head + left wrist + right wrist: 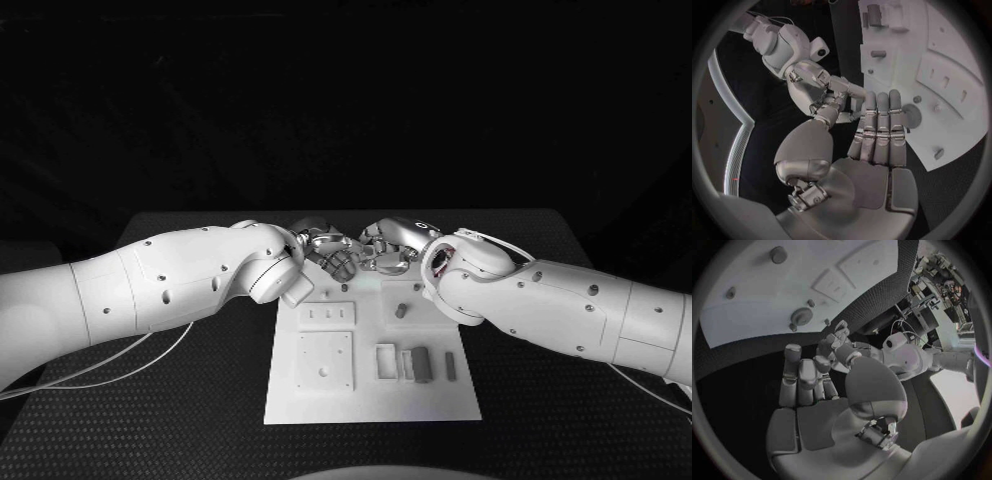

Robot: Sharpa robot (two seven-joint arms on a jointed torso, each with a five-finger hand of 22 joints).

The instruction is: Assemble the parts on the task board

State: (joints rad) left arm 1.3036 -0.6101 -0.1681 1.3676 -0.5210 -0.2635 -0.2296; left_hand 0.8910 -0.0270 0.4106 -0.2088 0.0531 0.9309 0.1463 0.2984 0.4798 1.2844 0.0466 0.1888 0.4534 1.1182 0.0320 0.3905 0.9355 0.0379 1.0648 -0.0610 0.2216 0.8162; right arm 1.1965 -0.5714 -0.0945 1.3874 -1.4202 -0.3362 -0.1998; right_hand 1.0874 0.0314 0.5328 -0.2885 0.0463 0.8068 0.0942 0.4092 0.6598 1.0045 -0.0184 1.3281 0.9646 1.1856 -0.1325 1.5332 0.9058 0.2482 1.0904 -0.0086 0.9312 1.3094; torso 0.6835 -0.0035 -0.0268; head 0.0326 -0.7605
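1. Nearest on the black table [216, 400]: the white board [372, 395], lying flat and running away from the robot.
2. On the board's near half: a square plate [326, 360] toward the left arm's side, and just beside it a row of white open boxes and grey pieces lying close together.
3. Further up the board: a small panel with slots [329, 314], and a short grey peg [401, 310] standing alone, apart from that row.
4. Seen from the right wrist: a round toothed gear [802, 316] sitting on the board close to its far edge, with a few small knobs nearby.
5. Over the far end of the board: left hand [326, 252] and right hand [387, 247], brought close together, fingertips almost meeting.
6. Left hand from its own wrist camera: long fingers [879, 125] straight and pressed side by side, reaching out over the board's edge, thumb bent off to the side.
7. Right hand from its own wrist camera: fingers [798, 377] held side by side, thumb alongside.
8. Cannot tell whether anything is pinched where the two hands meet; too small and crowded to make out.
9. Beyond the hands: a strip of black table, then darkness.
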